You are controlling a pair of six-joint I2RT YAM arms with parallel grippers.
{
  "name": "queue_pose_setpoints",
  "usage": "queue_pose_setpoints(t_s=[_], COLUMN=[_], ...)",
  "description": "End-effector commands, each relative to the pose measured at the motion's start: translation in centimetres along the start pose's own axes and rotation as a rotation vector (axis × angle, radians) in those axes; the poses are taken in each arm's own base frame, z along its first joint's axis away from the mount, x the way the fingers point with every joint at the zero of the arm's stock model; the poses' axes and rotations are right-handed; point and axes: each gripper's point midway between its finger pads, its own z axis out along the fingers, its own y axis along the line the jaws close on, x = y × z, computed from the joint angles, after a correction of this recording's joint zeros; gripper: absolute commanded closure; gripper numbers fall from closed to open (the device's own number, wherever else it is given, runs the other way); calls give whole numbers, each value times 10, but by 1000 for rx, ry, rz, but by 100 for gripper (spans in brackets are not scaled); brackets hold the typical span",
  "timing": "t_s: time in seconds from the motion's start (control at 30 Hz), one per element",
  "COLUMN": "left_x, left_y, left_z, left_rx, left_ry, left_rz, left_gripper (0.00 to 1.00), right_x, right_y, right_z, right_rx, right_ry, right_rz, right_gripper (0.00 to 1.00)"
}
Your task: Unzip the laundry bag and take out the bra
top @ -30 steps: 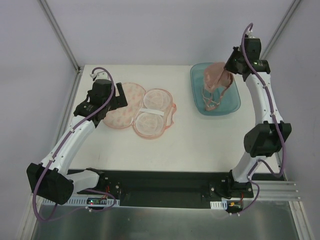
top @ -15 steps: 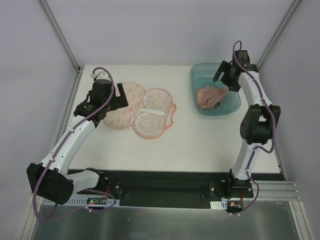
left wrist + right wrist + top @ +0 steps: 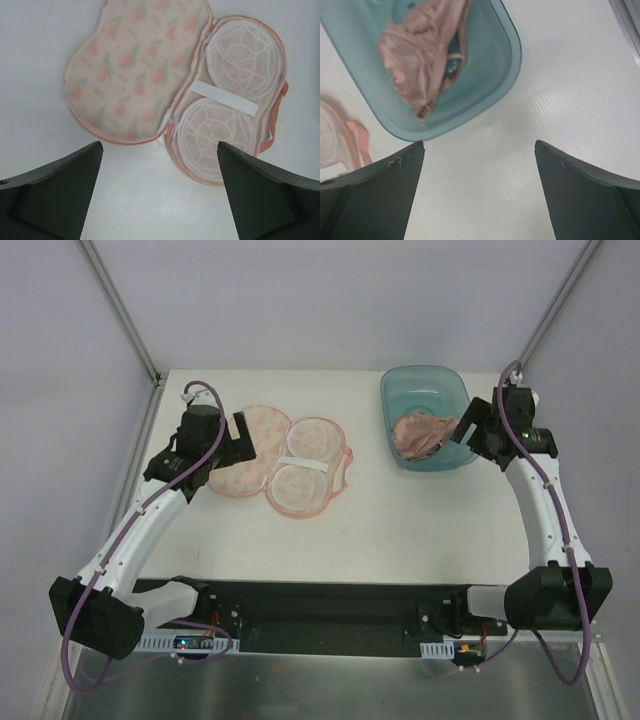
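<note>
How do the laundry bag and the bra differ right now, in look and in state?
The laundry bag lies unzipped and spread flat on the table; the bra sits crumpled in the teal basin. The bag carries a reddish flower print and white mesh lobes; the bra is plain pink. The bag looks larger than the bra. Both are soft, pinkish fabric.

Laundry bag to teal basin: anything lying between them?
Nothing. In the top external view, the stretch between the laundry bag and the basin is bare white table.
</note>
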Motion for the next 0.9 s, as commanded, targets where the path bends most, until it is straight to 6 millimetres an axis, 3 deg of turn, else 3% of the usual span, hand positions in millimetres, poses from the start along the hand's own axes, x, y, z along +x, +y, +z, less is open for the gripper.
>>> queue_pose_setpoints(t_s=[0.0, 0.27, 0.4, 0.67, 0.87], left_x=[6, 32, 46, 51, 51], left_y=[-5, -6, -3, 1, -1], left_z=[-12, -23, -29, -36, -36], left_rx=[55, 131, 156, 169, 181], left_ry=[-3, 30, 38, 18, 25], left_rz=[15, 19, 22, 53, 62], left_gripper=[1, 1, 1, 1, 1], right_x=[34, 55, 66, 103, 104], right_y=[-31, -47, -48, -57, -60], right_z=[-18, -47, -47, -34, -36], right_rx=[86, 70, 59, 48, 34], right_ry=[34, 12, 39, 100, 53], right_rz=[-24, -55, -65, -87, -90], right_gripper=[4, 4, 4, 4, 4])
